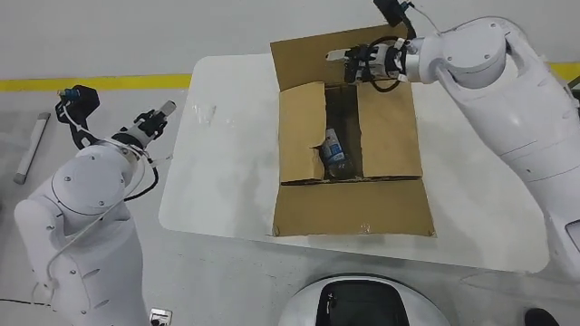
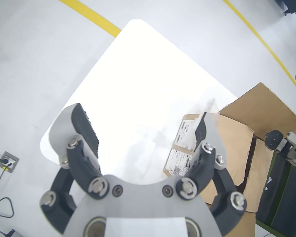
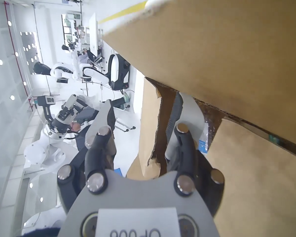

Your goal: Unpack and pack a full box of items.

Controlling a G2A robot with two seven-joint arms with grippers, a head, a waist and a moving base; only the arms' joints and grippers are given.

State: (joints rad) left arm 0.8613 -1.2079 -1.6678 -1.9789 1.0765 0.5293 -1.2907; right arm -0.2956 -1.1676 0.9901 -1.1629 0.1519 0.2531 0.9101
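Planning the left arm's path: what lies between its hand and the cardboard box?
Top view: white table, bare except a faint clear scrap, separates left hand from cardboard box.

White arms (image 1: 507,81), black cables (image 1: 149,179), silver screws (image 2: 98,186)

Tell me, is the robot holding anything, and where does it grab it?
Nothing is held. The left gripper is open and empty; the right gripper has its fingers open above the box, with nothing between them.
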